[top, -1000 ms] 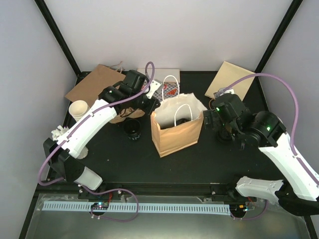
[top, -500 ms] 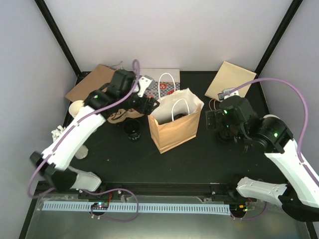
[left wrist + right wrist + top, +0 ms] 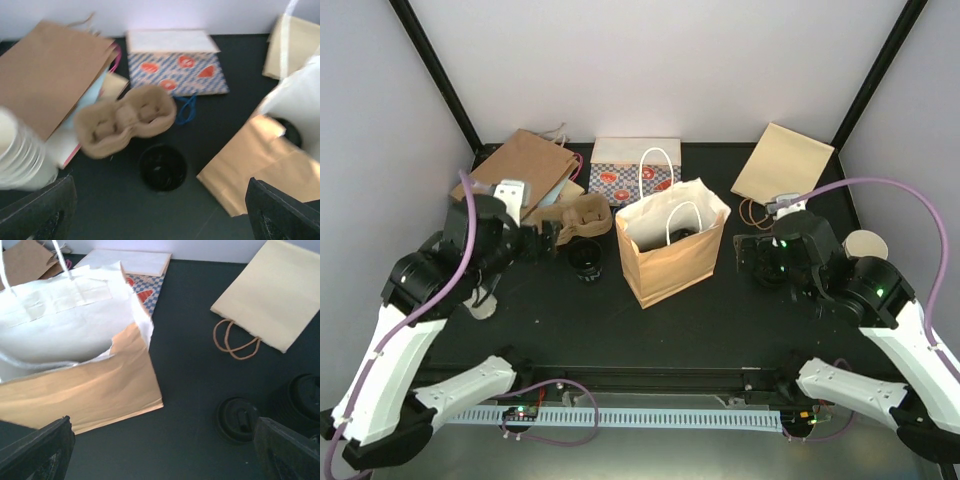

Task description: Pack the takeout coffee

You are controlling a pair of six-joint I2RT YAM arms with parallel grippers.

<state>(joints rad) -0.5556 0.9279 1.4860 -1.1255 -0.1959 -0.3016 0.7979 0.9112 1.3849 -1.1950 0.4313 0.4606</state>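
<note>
A small black cup (image 3: 586,258) (image 3: 162,167) stands open and dark inside on the black table, just in front of the two-hollow cardboard tray (image 3: 582,220) (image 3: 125,119). A brown paper bag (image 3: 670,255) (image 3: 80,385) stands open in the middle, with a dark round shape (image 3: 287,131) inside it. My left gripper (image 3: 542,238) (image 3: 160,220) hovers left of the cup, open and holding nothing. On the other side of the bag, my right gripper (image 3: 745,255) (image 3: 160,460) is open and holds nothing.
Stacked white paper cups (image 3: 20,155) sit at the left. Flat bags lie along the back: brown (image 3: 515,165), patterned (image 3: 635,175) and beige (image 3: 782,160). A black lid (image 3: 239,419) and a stack of lids (image 3: 300,400) sit by the right gripper. A white cup (image 3: 865,245) stands far right.
My left gripper has let go at the bag's left rim, opened, and drawn back to the left. The right arm has shifted slightly toward the front.
</note>
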